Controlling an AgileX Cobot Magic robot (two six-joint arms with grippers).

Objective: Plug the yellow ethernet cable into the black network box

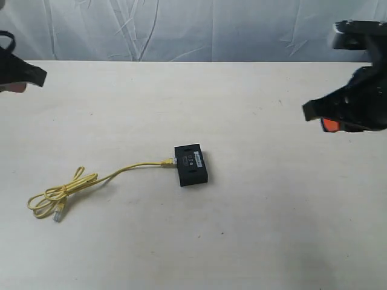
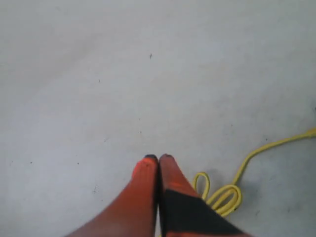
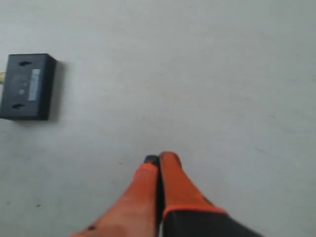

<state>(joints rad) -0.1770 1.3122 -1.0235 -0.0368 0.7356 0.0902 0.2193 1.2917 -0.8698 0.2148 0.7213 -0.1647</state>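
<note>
The black network box (image 1: 191, 164) lies flat near the table's middle, its white label facing up; it also shows in the right wrist view (image 3: 27, 86). The yellow ethernet cable (image 1: 115, 175) runs from the box's left side, one plug sitting at the box's port, out to a loose coil at the left (image 2: 224, 195). Its free clear plug (image 1: 58, 214) rests beside the coil. My left gripper (image 2: 158, 158) is shut and empty, raised at the far left edge (image 1: 27, 75). Raised at the far right, my right gripper (image 3: 159, 159) is also shut and empty (image 1: 314, 112).
The pale table top (image 1: 272, 211) carries only the box and cable. A wrinkled grey-blue backdrop (image 1: 181, 30) stands behind the table's far edge.
</note>
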